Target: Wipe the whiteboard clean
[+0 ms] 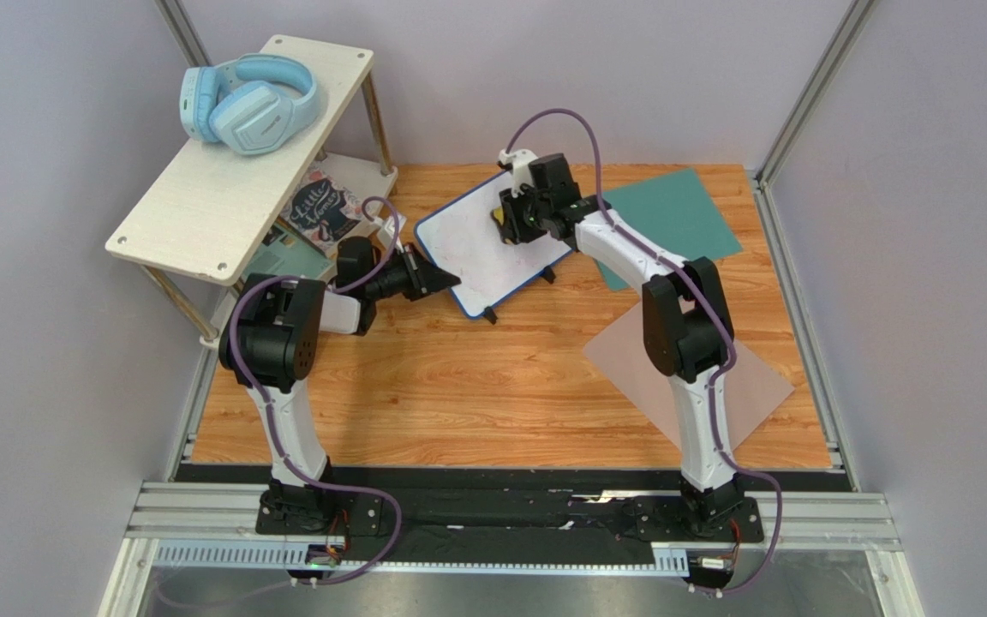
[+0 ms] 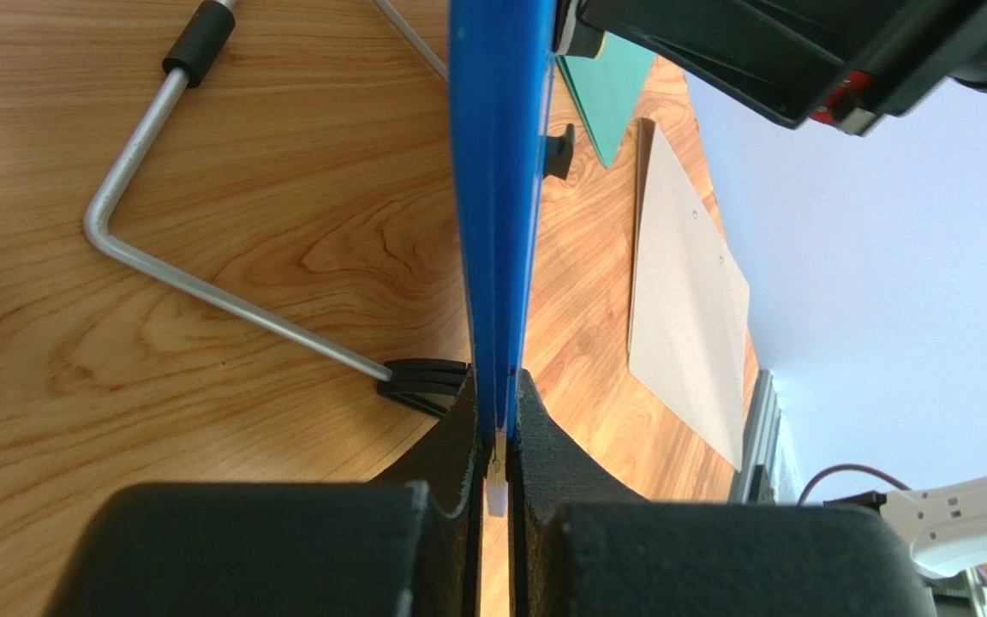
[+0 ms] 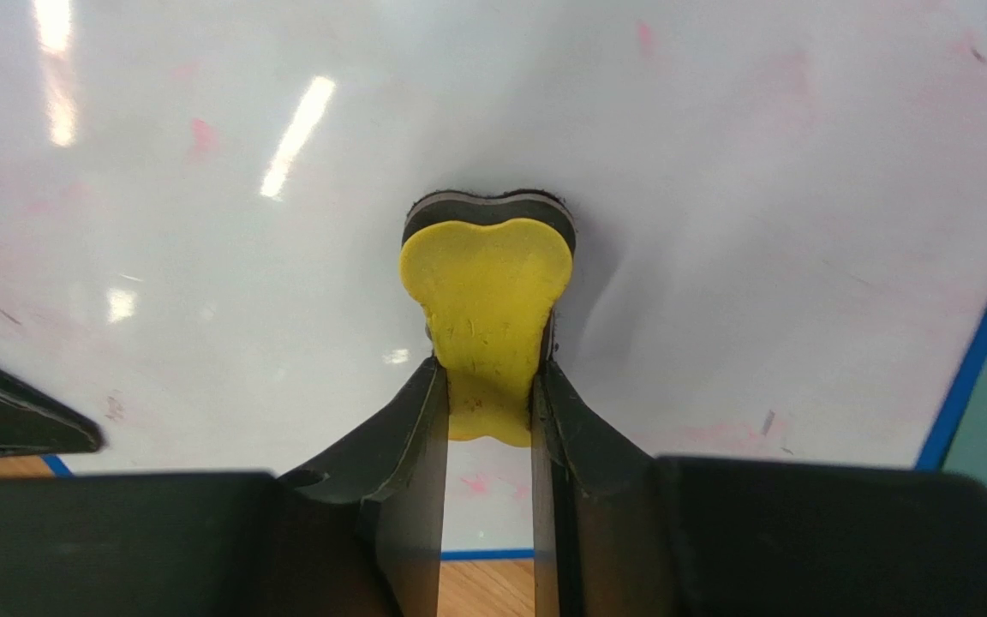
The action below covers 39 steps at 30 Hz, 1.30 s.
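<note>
Two arms at the near edge of the wooden table (image 1: 460,386), both reaching toward the whiteboard. White shelf (image 1: 222,193) stands at the far-left corner. A grey-brown sheet (image 1: 750,386) lies flat on the right side of the table, and a teal sheet (image 1: 679,212) lies flat beyond it, near the back wall. The whiteboard (image 1: 479,251) sits left of the teal sheet and just beside the shelf, skewed to the table edges. It has a blue frame and small black feet showing along its near side. I cannot tell whether it rests fully on the table. Pale blue headphones (image 1: 250,106) sit on the shelf top. Left gripper (image 1: 441,279) meets the board's left edge. In the left wrist view the jaws are closed narrow on the blue frame (image 2: 501,193), seen edge-on. Right gripper (image 1: 512,219) is over the board's far half, pointing down at it. In the right wrist view its jaws pinch the stem of a yellow eraser (image 3: 486,283), whose dark pad is pressed against the glossy white surface. Faint pink smudges (image 3: 203,135) are scattered across that surface.
</note>
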Tool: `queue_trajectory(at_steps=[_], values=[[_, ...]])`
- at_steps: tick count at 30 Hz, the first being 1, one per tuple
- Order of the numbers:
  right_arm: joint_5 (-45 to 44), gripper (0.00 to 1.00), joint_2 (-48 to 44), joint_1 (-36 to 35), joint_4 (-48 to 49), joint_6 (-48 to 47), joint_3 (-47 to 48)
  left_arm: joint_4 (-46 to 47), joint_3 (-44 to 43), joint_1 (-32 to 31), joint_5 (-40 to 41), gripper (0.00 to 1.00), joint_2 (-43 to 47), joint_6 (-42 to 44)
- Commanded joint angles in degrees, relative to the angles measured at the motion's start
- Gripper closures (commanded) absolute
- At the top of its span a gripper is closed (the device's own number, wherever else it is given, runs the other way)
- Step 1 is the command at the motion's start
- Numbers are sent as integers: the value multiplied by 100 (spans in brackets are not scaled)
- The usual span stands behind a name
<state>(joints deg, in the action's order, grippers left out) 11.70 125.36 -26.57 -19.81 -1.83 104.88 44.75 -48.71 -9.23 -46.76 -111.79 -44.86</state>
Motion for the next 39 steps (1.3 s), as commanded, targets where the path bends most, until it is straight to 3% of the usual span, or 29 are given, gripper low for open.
queue_trajectory(at_steps=[1,7,15,23,31,39], values=[[-536,100,550,-34,-135,138,550,-98,10,-52,-123,100,-45,241],[-968,100,674,520,-330,718,543,-90,-7,-52,-123,100,-45,232],[-521,100,604,873,-470,798,296,-89,-25,-52,-105,100,-80,223],[-485,100,463,478,-1042,614,-213,-89,-16,-52,-122,100,-71,223],[-267,100,454,55,-937,648,-425,-46,2,-52,-122,100,-63,215],[482,100,796,-410,-1243,376,777,-28,-7,-52,-131,100,-89,197]])
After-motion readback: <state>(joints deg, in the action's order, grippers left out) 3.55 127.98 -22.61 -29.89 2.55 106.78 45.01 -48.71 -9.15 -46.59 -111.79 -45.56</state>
